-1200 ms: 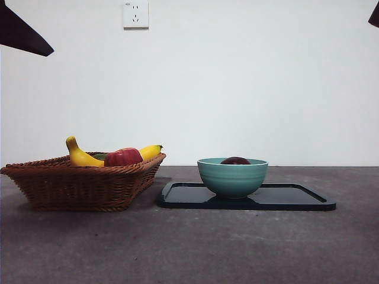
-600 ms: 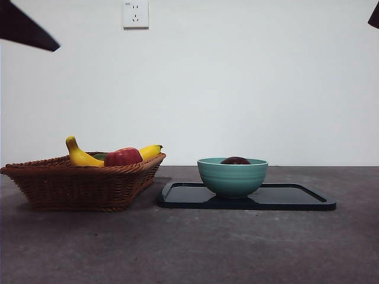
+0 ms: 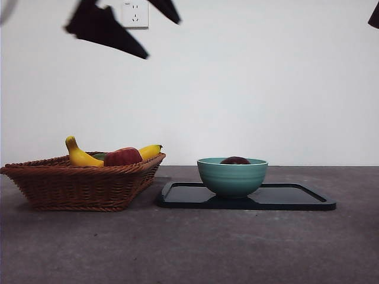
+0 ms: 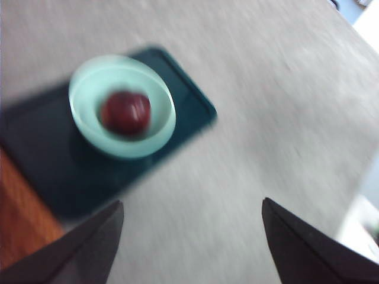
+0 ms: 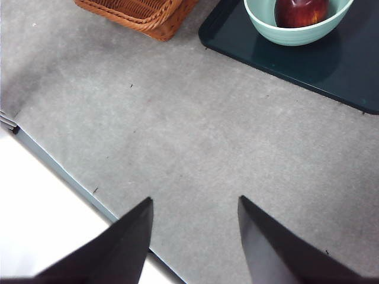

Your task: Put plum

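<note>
Left pincer swung inward; plum apparently upright.

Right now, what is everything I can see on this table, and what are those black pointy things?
plum: one, dark maroon, inside the bowl.
bowl: one, pale teal, standing on the tray.
tray: one, black, flat on the table, beside the basket.
basket: one, brown wicker, on the table.
banana: one, yellow, in the basket; a second yellow tip shows past the apple, and I cannot tell if it is another banana.
apple: one, red, in the basket.
table: one, grey.
wall socket: one, white, on the wall behind.
left gripper: black jaws, open, empty, high above the bowl.
right gripper: black jaws, open, empty, over bare table.
</note>
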`<state>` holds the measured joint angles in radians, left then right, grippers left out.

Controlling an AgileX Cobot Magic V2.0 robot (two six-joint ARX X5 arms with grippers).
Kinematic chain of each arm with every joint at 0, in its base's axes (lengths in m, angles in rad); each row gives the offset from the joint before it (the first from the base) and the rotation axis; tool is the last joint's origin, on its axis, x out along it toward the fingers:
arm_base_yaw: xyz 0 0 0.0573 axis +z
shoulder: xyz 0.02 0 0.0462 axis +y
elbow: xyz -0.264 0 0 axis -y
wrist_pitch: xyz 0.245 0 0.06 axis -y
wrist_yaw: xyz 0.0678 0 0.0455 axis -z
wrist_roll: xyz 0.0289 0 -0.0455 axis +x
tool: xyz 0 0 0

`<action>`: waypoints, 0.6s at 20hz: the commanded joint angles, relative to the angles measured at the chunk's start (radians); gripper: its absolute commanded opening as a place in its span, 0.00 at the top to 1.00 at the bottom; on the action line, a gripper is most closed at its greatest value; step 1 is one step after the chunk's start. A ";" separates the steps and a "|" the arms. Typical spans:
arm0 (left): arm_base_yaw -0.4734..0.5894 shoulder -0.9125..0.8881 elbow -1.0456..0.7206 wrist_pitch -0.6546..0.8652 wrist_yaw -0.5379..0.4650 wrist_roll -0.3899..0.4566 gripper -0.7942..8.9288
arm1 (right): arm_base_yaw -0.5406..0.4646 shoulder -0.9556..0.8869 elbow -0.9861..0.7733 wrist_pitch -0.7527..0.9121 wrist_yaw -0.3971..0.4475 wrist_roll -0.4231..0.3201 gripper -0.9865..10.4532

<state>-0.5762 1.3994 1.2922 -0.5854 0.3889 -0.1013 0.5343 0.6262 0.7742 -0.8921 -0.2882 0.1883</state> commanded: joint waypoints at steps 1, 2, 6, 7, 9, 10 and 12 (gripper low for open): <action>-0.021 0.144 0.138 0.008 -0.024 0.033 0.53 | 0.007 0.005 0.005 0.009 -0.003 0.008 0.71; -0.026 0.201 0.190 0.007 -0.030 0.037 0.53 | 0.007 0.005 0.005 0.009 -0.003 0.008 0.71; -0.050 0.398 0.356 0.010 -0.100 0.072 0.53 | 0.007 0.005 0.005 0.008 -0.003 0.008 0.71; -0.054 0.440 0.388 0.010 -0.109 0.084 0.53 | 0.007 0.005 0.005 0.008 -0.003 0.008 0.71; -0.061 0.520 0.440 0.016 -0.117 0.098 0.53 | 0.007 0.005 0.005 0.007 -0.003 0.007 0.71; -0.065 0.551 0.453 0.030 -0.124 0.103 0.53 | 0.007 0.005 0.005 0.007 -0.003 0.007 0.71; -0.074 0.608 0.470 0.060 -0.139 0.120 0.53 | 0.007 0.005 0.005 0.007 -0.003 0.007 0.71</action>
<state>-0.6384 1.9831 1.7325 -0.5293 0.2543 -0.0067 0.5343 0.6262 0.7742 -0.8925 -0.2882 0.1883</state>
